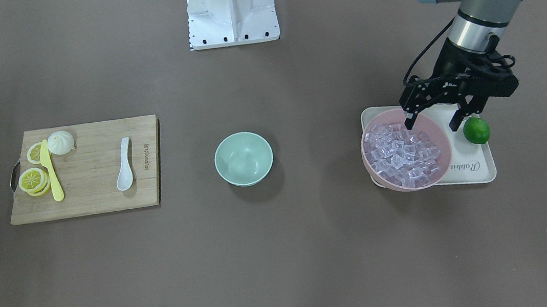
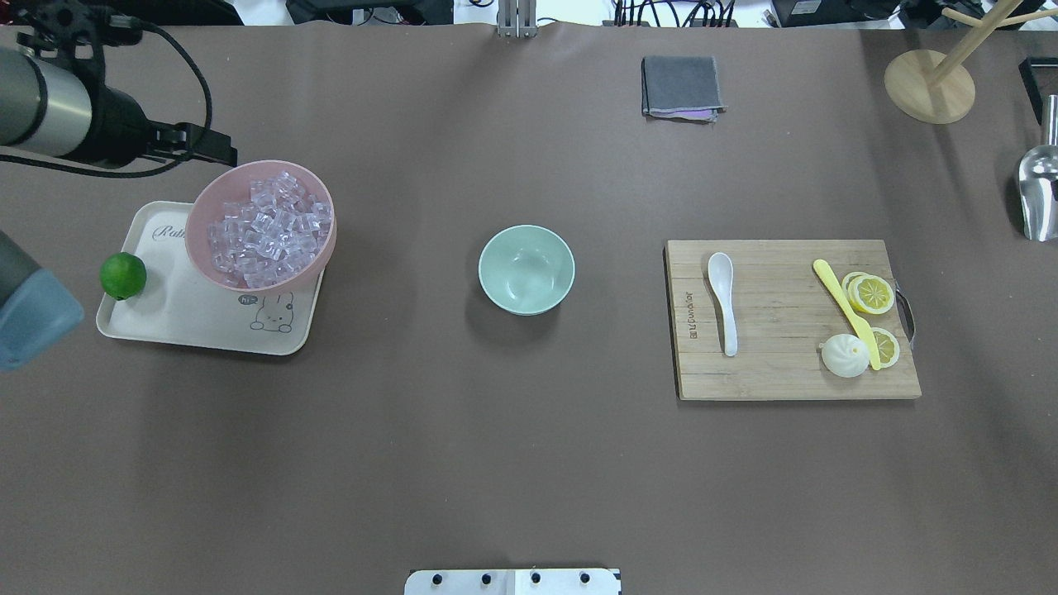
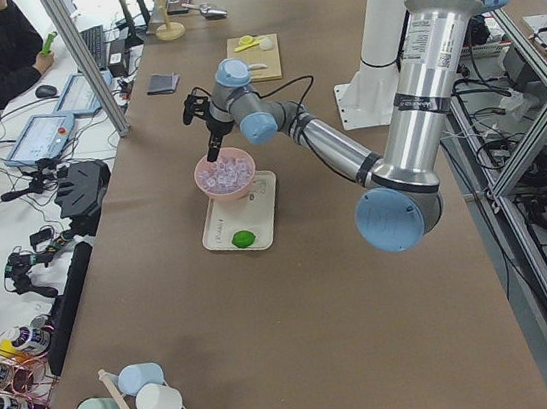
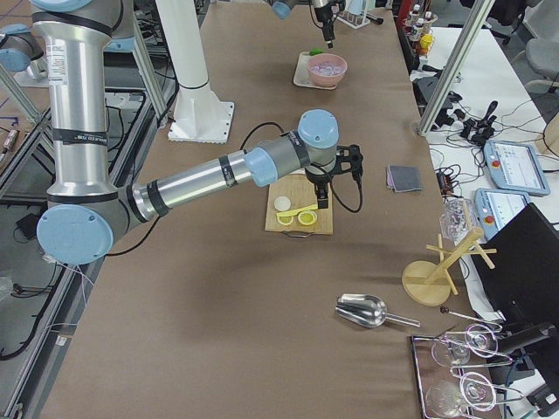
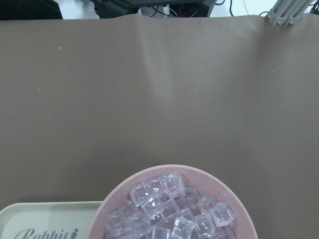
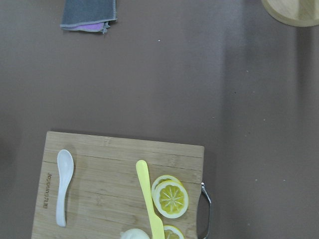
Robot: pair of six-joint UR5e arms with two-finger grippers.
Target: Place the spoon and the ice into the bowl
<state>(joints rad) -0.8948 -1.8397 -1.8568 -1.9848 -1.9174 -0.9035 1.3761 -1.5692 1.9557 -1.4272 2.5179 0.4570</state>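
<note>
The white spoon [image 1: 124, 165] lies on the wooden cutting board [image 1: 97, 191], bowl end toward the front edge; it also shows in the overhead view [image 2: 723, 297] and the right wrist view [image 6: 62, 186]. The mint-green bowl [image 1: 243, 158] stands empty at the table's middle. The ice [image 1: 402, 151] is heaped in a pink bowl [image 2: 198, 240] on a cream tray [image 1: 476, 169]. My left gripper [image 1: 434, 124] is open and empty, well above the pink bowl. My right gripper [image 4: 323, 202] hovers over the cutting board; it is open.
A green lime [image 1: 476, 131] sits on the tray beside the pink bowl. A yellow knife [image 1: 51, 171], lemon slices [image 1: 33, 179] and a white bun [image 1: 60, 142] lie on the board. A grey cloth [image 2: 681, 87], a metal scoop [image 2: 1040, 194] and a wooden stand [image 2: 930, 87] are at the far side.
</note>
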